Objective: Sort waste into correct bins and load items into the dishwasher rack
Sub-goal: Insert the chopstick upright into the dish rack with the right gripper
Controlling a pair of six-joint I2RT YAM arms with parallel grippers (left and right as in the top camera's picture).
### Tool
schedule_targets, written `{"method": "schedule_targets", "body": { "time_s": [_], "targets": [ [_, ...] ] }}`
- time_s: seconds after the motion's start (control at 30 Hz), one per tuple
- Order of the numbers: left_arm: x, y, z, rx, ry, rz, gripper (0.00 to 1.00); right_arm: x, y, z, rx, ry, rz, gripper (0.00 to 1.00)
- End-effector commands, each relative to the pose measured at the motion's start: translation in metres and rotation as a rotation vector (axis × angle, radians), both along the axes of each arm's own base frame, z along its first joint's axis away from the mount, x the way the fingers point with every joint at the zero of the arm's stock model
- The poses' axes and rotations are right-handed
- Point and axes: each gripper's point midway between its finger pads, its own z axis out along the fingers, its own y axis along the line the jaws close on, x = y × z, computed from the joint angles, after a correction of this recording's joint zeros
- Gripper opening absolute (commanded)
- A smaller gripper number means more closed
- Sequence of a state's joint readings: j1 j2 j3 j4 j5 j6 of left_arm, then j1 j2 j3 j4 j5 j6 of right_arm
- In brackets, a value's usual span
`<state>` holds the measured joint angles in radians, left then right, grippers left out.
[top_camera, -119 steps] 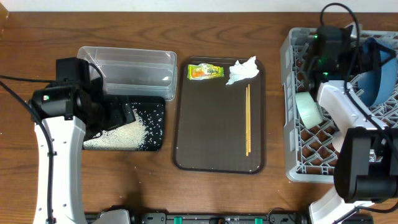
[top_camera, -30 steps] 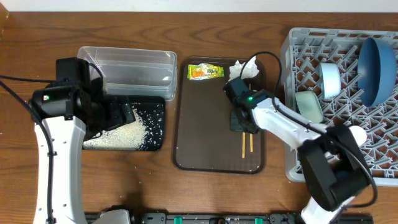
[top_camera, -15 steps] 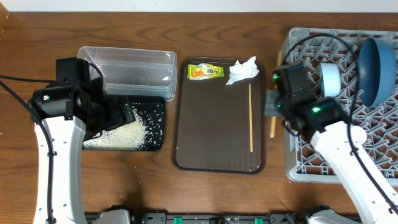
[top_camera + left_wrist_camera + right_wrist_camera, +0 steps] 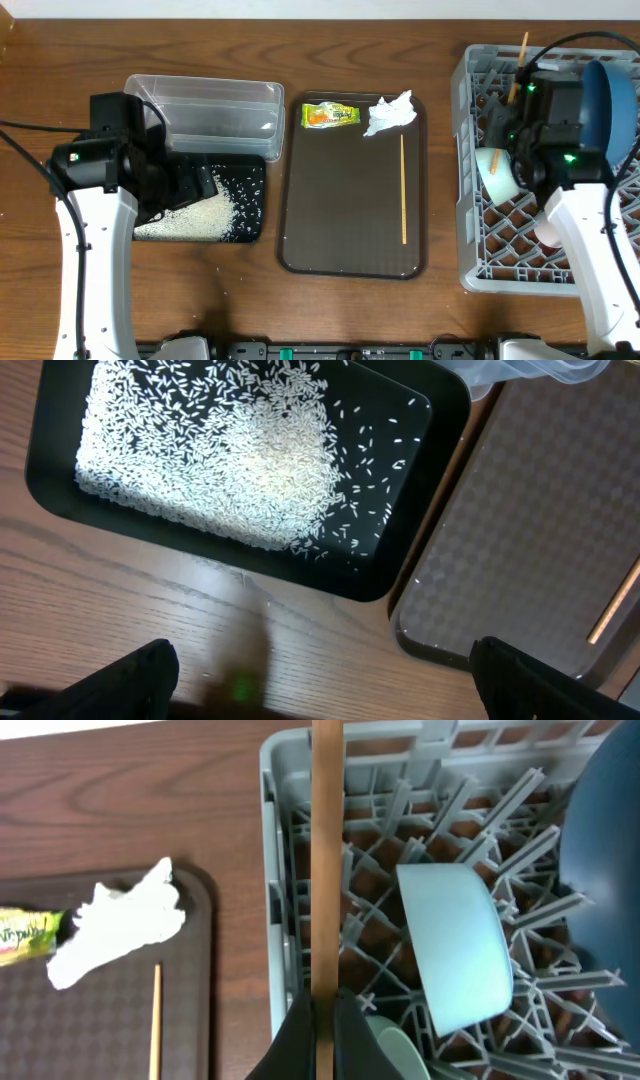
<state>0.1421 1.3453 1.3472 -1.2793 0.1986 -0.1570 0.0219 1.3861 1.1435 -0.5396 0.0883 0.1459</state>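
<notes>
Place: a robotics lab bench, dressed as a dish-clearing station
Surface: a wood-grain table [image 4: 360,310] fills the overhead view; it is bare of any home clutter
Robot gear: white-and-black left arm [image 4: 95,250] at lower left; right arm [image 4: 590,250] at lower right; a black cable [image 4: 25,140] runs off the left edge
Kitchen props: grey dishwasher rack [image 4: 465,150] at right; brown serving tray [image 4: 340,200] at centre; clear plastic tub [image 4: 200,82] and black tray [image 4: 428,470] at upper left
</notes>
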Motion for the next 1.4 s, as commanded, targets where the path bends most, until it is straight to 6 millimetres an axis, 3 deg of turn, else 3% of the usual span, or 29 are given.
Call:
{"method": "schedule_targets", "body": {
  "time_s": [0.0,0.1,0.23,0.53,0.77,0.9,1.07,1.37],
  "targets": [
    [0.0,0.003,0.006,0.015,-0.017,0.008,0.96,-0.008,0.008,-0.009,0.013,0.055,0.074,0.01],
    [0.0,0.003,0.006,0.015,-0.017,0.007,0.96,-0.02,0.004,-0.019,-0.003,0.117,0.058,0.01],
    [0.0,0.003,0.006,0.015,-0.017,0.008,0.96,-0.022,0.007,-0.02,0.012,0.126,0.071,0.01],
    [0.0,0.003,0.006,0.015,-0.017,0.008,0.96,-0.005,0.026,-0.004,0.102,0.03,0.131,0.01],
    [0.0,0.003,0.006,0.015,-0.017,0.008,0.96,-0.03,0.027,-0.021,0.12,0.156,0.126,0.01],
    [0.0,0.003,0.006,0.015,-0.017,0.007,0.96,-0.051,0.015,-0.028,0.125,0.247,0.086,0.01],
    [0.0,0.003,0.006,0.015,-0.017,0.008,0.96,-0.08,-0.017,-0.041,0.094,0.366,-0.026,0.01],
    [0.0,0.003,0.006,0.015,-0.017,0.007,0.96,-0.086,-0.053,-0.041,0.046,0.375,-0.115,0.01]
  ]
}}
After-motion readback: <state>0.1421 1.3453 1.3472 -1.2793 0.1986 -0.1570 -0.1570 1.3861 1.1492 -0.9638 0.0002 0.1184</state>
